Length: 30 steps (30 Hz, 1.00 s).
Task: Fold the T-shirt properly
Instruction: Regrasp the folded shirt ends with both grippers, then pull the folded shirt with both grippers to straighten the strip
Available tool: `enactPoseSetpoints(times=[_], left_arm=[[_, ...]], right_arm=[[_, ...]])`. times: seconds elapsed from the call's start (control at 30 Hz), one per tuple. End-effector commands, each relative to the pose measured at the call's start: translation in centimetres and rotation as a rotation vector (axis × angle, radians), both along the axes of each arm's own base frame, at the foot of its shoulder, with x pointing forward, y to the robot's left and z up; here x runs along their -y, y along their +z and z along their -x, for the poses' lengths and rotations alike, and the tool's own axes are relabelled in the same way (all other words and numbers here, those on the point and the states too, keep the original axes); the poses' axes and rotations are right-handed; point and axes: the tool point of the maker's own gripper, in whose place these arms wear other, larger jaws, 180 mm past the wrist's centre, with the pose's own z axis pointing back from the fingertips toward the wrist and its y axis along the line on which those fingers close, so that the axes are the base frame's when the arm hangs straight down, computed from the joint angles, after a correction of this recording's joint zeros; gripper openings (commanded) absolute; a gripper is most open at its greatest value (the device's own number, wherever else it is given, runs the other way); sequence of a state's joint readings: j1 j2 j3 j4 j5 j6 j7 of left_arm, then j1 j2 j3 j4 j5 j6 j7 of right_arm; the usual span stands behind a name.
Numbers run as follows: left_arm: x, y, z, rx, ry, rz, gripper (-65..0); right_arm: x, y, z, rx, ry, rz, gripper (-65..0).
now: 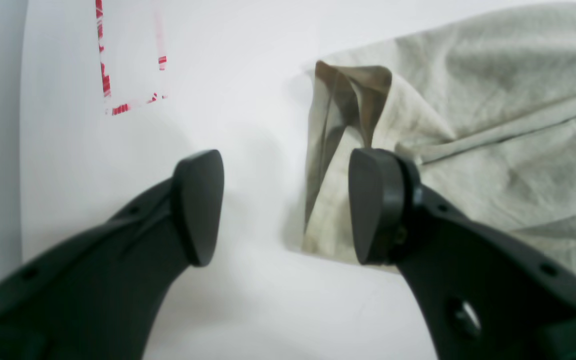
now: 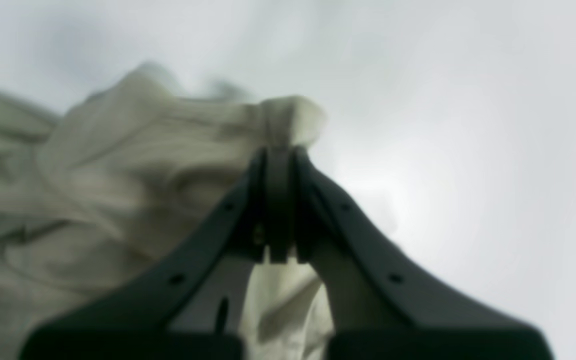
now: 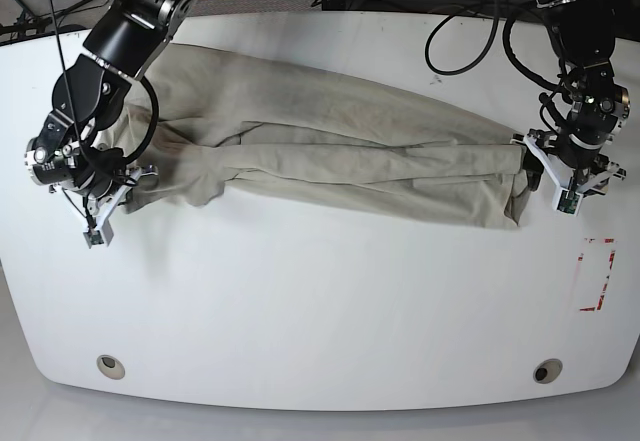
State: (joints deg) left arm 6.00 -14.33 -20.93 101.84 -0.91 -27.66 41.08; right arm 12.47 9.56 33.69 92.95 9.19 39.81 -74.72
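Your T-shirt (image 3: 330, 166) lies stretched across the white table (image 3: 320, 301).
Your right gripper (image 2: 279, 152) pinches one end tight, though that view is blurry. Your left gripper (image 1: 285, 205) is partly open by the other end.

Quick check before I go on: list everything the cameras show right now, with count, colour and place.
T-shirt: one, khaki-beige, wrinkled, stretched in a long band across the far half of the table.
Table: one, white, under everything.
Tape marking: one, red and white, part of a rectangle outline, on the table's right side in the base view.
Round holes: two, near the table's front corners.
Cables: several, black, beyond the far edge.
Right gripper: one, black, shut on the T-shirt's end, base view's left.
Left gripper: one, black, jaws apart at the T-shirt's other end, nothing between them.
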Motion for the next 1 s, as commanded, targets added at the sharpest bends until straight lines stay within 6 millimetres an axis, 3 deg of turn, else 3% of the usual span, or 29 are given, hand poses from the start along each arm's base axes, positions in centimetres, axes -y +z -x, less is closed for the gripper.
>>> enactPoseSetpoints(times=[0.0, 0.17, 0.4, 0.5, 0.63, 0.97], left_arm=[[-0.1, 1.5, -0.8, 0.049, -0.005, -0.011, -28.1], [2.0, 2.4, -2.8, 0.114, 0.012, 0.070, -28.1], [4.4, -2.4, -5.7, 0.012, 0.030, 0.222, -28.1], [4.8, -4.3, -5.9, -0.041, 0.030, 0.248, -28.1], [4.5, -6.5, -5.4, -0.098, 0.043, 0.268, -28.1], [0.2, -8.8, -3.6, -0.151, 0.078, 0.219, -28.1]], right_arm=[[0.3, 2.3, 0.1, 0.052, 0.006, 0.054, -65.0], [-1.2, 2.1, 2.5, 0.052, 0.017, 0.073, -65.0], [-3.0, 1.0, 5.7, 0.023, 0.025, 0.071, -65.0], [-4.1, 0.3, 6.9, 0.013, 0.038, 0.030, -65.0], [-4.4, -0.6, 8.9, 0.010, 0.018, -0.055, -65.0], [-4.9, -1.0, 12.4, 0.032, -0.008, -0.227, -65.0]])
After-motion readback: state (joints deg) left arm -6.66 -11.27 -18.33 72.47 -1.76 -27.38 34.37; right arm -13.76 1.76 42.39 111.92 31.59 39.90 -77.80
